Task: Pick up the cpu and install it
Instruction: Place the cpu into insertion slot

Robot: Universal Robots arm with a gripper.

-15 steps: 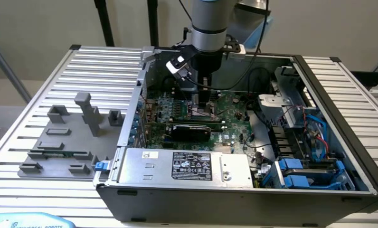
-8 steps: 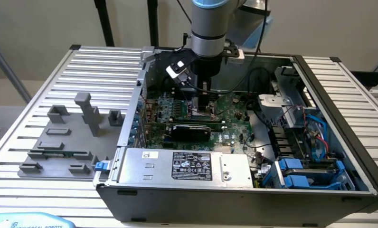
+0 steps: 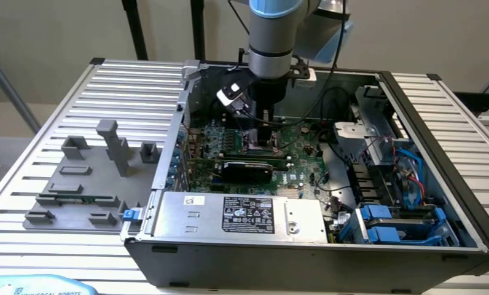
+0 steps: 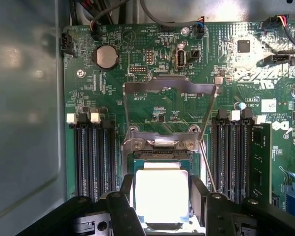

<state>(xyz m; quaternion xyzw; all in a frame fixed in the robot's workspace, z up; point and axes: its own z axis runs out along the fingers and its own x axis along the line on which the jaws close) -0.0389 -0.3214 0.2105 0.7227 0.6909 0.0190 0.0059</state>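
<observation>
The cpu (image 4: 161, 189), a flat square chip with a bright silvery top, sits between my gripper's (image 4: 161, 197) two black fingers (image 4: 124, 199), which are opening at its two opposite sides. It lies at the square socket (image 4: 162, 150) of the green motherboard (image 4: 152, 59). The socket's metal load plate (image 4: 169, 88) is swung open beyond it. In the exterior view, my gripper (image 3: 261, 132) reaches straight down into the open computer case (image 3: 310, 252), over the middle of the board.
Black memory slots (image 4: 93, 157) flank the socket, and one memory stick (image 4: 260, 162) is seated. The case wall (image 4: 24, 123) is close by. A black expansion card (image 3: 244, 167), a power supply (image 3: 236, 215) and blue drive bays (image 3: 400, 224) fill the case. Grey fixture blocks (image 3: 89, 178) stand on the exterior view's left.
</observation>
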